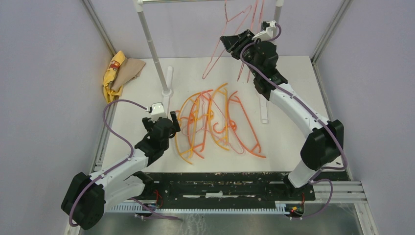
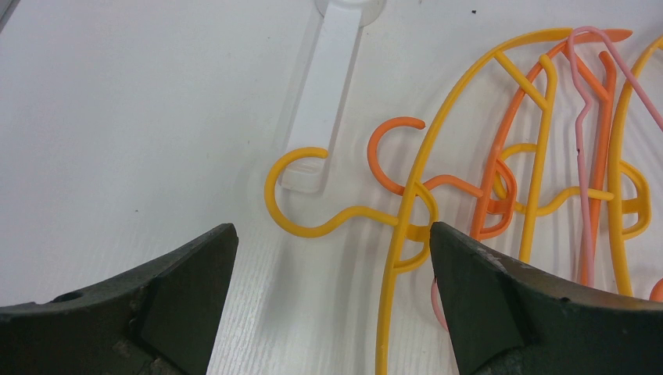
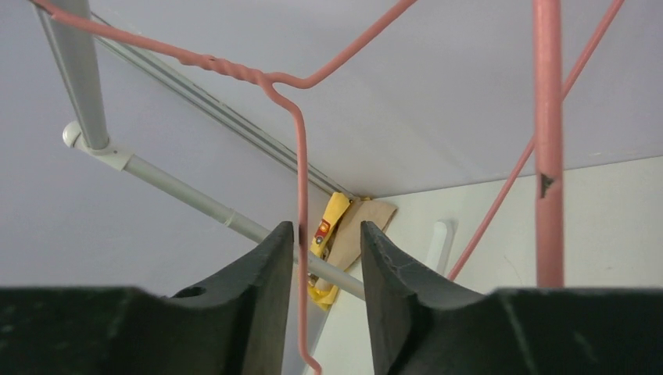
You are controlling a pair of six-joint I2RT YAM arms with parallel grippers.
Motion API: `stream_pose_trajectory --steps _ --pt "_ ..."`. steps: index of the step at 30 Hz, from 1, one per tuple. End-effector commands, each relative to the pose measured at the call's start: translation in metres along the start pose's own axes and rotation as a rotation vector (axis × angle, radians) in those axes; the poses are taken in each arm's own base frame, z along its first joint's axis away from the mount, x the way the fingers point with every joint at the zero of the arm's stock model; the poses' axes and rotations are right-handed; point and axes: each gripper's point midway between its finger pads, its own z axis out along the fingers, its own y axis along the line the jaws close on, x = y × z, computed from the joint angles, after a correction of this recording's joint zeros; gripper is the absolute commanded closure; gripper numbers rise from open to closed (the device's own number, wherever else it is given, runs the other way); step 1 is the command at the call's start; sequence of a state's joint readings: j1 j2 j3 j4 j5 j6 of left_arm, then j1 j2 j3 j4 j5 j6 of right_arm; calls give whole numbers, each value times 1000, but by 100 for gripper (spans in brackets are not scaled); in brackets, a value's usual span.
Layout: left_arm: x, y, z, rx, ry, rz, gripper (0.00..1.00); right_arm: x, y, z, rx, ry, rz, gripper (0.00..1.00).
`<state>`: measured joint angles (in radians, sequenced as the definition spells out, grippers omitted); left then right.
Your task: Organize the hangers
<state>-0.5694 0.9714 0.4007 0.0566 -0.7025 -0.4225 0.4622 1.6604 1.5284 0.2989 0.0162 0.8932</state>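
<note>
Several orange and yellow-orange hangers point(image 1: 215, 122) lie in a heap on the white table, with a pale pink one among them. My left gripper point(image 1: 173, 121) is open and empty at the heap's left edge. In the left wrist view the gripper point(image 2: 332, 234) is low over a yellow hanger point(image 2: 406, 195), whose hook lies just ahead of the jaws, beside an orange hanger point(image 2: 500, 133) and a pink wire one point(image 2: 582, 125). My right gripper point(image 1: 226, 41) is raised by the pink hangers point(image 1: 220, 46) hanging on the rack. Its jaws point(image 3: 327, 230) stand apart around a pink hanger's wire point(image 3: 300, 156), unclamped.
The white-poled rack point(image 1: 151, 49) stands at the back, with flat feet point(image 1: 169, 78) on the table. The left foot point(image 2: 324, 101) lies just beyond the yellow hook. A yellow cloth point(image 1: 113, 73) and a tan bag point(image 1: 131, 70) lie at the back left. Walls enclose the table.
</note>
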Motion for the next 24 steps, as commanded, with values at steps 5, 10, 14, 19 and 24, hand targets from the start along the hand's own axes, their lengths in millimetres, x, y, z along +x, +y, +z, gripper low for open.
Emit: stream_pose_trajectory --steps 5,10,14,19,24 --pt "-9 -3 1 -10 -32 -58 1 -38 68 -58 -158 -16 -170 41" --pt "-9 1 1 -26 -34 -49 1 0 101 -80 -234 118 -374 40" --pt "-9 1 1 -24 -41 -49 1 76 128 -99 -340 343 -495 40" --pt "-8 1 2 -26 -35 -43 1 169 113 -115 -345 566 -571 40" --pt "-8 5 1 -44 -40 -54 1 249 60 -135 -247 806 -672 42"
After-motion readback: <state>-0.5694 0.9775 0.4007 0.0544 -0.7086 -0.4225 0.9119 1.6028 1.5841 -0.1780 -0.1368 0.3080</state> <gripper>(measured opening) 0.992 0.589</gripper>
